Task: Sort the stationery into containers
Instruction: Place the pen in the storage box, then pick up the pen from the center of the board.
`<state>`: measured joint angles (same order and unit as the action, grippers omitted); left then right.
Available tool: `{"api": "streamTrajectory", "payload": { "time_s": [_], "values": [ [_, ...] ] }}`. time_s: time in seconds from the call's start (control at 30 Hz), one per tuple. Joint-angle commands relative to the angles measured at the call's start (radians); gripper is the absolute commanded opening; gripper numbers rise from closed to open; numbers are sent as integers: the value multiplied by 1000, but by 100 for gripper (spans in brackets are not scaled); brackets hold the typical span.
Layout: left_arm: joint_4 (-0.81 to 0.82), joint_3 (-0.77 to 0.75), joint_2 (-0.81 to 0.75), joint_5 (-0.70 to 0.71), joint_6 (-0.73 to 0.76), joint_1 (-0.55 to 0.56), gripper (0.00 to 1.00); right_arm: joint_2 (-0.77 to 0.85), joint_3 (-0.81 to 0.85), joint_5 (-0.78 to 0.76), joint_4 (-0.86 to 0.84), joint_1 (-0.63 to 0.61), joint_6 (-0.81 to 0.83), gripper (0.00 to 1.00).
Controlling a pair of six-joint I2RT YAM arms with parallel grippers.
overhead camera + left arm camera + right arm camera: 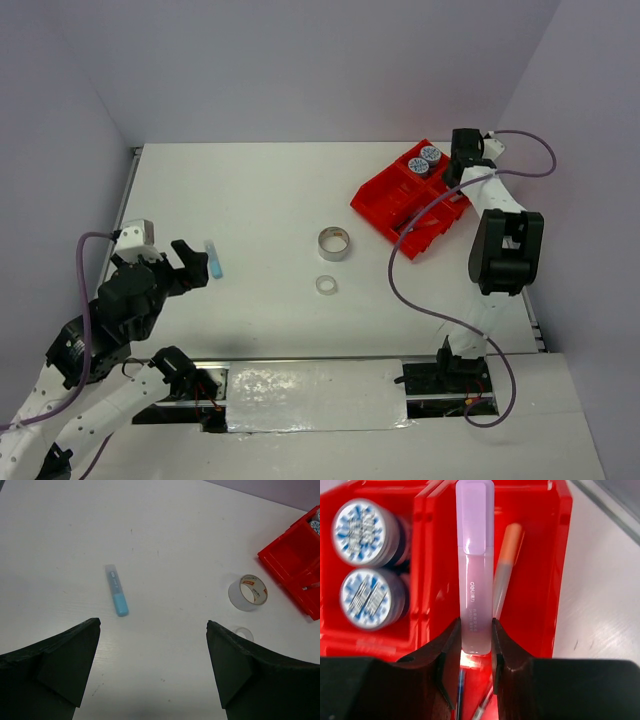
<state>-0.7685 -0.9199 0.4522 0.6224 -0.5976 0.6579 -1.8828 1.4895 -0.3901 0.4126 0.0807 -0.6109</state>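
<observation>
My right gripper (476, 630) is shut on a pale lilac tube (475, 555) and holds it over a compartment of the red tray (540, 555) at the far right (385, 205). An orange-tipped tube (506, 565) and thin pens (461, 690) lie below it. Two round tubs (368, 598) with blue-white lids sit in the neighbouring compartment (425, 160). My left gripper (153, 630) is open and empty at the left (195, 262), just short of a light blue tube (117, 596) on the table (213, 258).
A silvery tape roll (334, 242) stands mid-table, also in the left wrist view (248, 592). A small clear tape ring (326, 285) lies just in front of it, partly behind my left gripper's right finger (243, 632). The right arm's purple cable loops beside the tray.
</observation>
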Motion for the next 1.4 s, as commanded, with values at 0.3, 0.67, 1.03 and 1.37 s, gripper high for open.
{"api": "streamTrajectory", "payload": {
  "time_s": [0.3,0.67,1.03,1.37],
  "values": [
    [57,4,39,-15,32,-1,99,-133,121,108,-15,57,57,41],
    [25,-10,88,72,-29,-9,99,31,118,201,-12,18,86,60],
    [153,21,799,-85,-360,-216,99,537,-262,428,-97,-594,267,70],
    [283,30,1060,-168,-288,-354,97,789,-606,396,-124,-822,194,71]
  ]
}}
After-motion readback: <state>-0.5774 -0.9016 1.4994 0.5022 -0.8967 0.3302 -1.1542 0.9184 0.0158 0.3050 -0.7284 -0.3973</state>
